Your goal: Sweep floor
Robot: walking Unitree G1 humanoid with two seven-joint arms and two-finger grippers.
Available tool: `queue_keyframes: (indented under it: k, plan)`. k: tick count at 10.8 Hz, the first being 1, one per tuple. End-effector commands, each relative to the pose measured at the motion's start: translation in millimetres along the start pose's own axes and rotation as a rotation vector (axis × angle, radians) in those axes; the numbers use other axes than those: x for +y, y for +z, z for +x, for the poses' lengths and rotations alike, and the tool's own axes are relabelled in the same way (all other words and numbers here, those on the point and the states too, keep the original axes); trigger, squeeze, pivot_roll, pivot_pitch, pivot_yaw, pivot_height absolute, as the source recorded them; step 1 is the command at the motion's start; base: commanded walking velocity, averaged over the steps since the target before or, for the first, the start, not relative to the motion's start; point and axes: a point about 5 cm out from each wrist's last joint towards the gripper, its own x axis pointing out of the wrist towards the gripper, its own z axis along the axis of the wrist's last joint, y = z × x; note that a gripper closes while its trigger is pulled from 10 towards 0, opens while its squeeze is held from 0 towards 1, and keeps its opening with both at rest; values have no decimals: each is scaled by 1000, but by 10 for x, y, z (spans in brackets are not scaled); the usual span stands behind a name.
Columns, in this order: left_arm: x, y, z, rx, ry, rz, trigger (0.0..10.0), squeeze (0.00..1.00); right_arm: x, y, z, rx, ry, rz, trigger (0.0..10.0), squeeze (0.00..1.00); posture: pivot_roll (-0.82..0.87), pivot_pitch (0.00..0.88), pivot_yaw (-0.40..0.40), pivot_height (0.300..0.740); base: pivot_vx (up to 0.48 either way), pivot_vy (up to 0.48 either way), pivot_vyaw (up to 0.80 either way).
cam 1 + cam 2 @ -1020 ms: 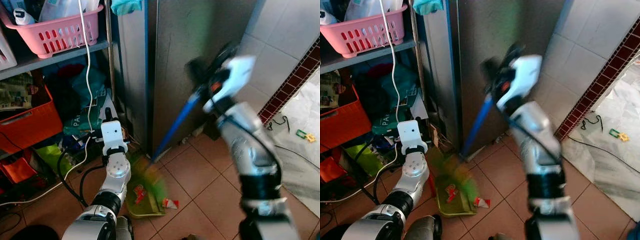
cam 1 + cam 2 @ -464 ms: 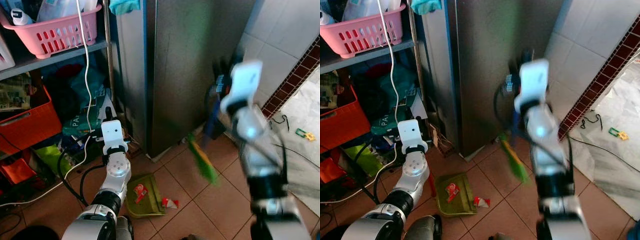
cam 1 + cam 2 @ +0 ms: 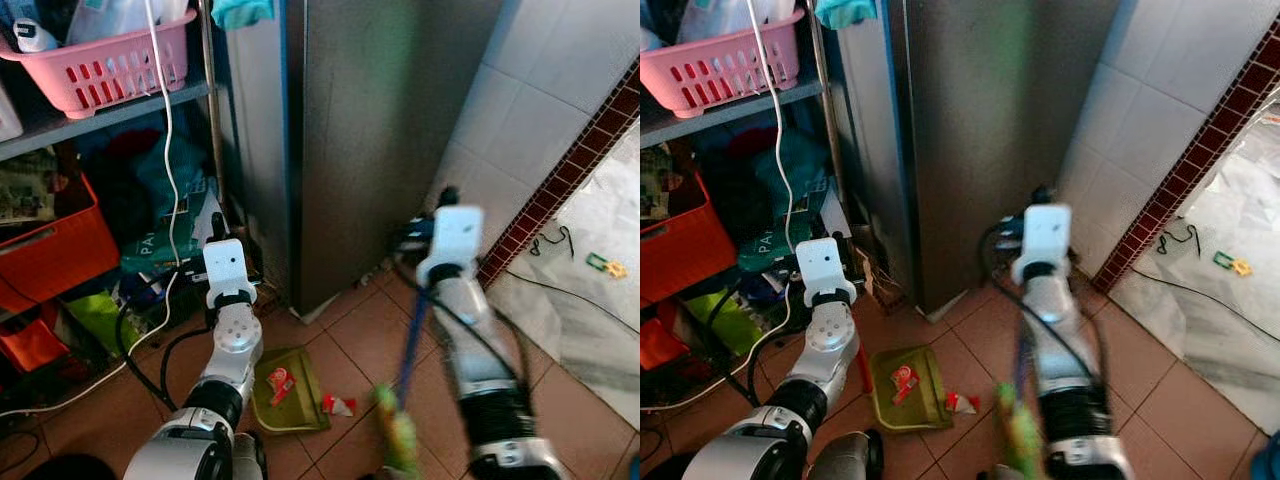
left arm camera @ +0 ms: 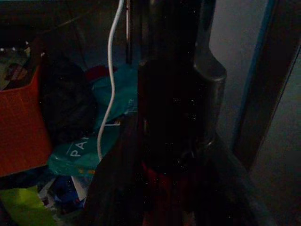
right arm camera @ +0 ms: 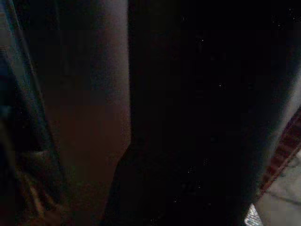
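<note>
Broom (image 3: 403, 400) now swung down onto terracotta floor tiles (image 3: 360, 335) beside steel fridge (image 3: 370, 130); right gripper (image 3: 425, 240) grip indiscernible.

Broom head (image 3: 398, 440) blurred, partly cropped

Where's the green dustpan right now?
In the left eye view the green dustpan lies flat on the tiled floor in front of the steel fridge, just beside the left arm, with a red scrap at its right edge.
</note>
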Motion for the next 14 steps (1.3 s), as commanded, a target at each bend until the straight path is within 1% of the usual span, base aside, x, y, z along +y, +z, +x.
queue_keyframes:
  k: [1,2,4,5,6,7,8,9,10,11,13,14]
  plan:
    - [-84,43,19,-5,-36,-7,10000,0,90,48,36,-17,16,109,10000,0,-71,30,-20,740,0,0,0]
    - [-128,52,24,1,-82,-19,10000,0,182,113,52,-33,57,178,10000,0,-72,33,-13,740,0,0,0]
    - [-122,47,42,17,-101,-27,10000,0,322,318,88,-78,108,353,10000,0,-76,44,22,740,0,0,0]
    - [-113,50,52,16,-107,-24,10000,0,376,386,90,-90,137,391,10000,0,-75,45,33,740,0,0,0]
    - [-110,52,58,15,-116,-21,10000,0,410,434,89,-101,158,408,10000,0,-76,43,42,740,0,0,0]
    - [-118,62,73,15,-141,-9,10000,0,452,633,99,-181,237,364,10000,0,-75,38,46,740,0,0,0]
    - [-136,79,83,17,-179,-34,10000,0,443,742,108,-236,277,298,10000,0,-71,36,46,740,0,0,0]
    - [-106,81,98,18,-175,-40,10000,0,386,897,133,-304,302,236,10000,0,-61,26,42,740,0,0,0]
    - [-77,73,111,26,-166,-43,10000,0,312,1067,155,-385,301,195,10000,0,-58,19,41,740,0,0,0]
    - [-72,72,118,29,-167,-42,10000,0,273,1186,166,-435,302,172,10000,0,-56,12,39,740,0,0,0]
    - [-56,60,134,45,-165,-34,10000,0,217,1354,203,-496,301,129,10000,0,-57,1,36,740,0,0,0]
    - [-68,69,136,43,-180,-50,10000,0,198,1358,212,-506,297,102,10000,0,-57,0,37,740,0,0,0]
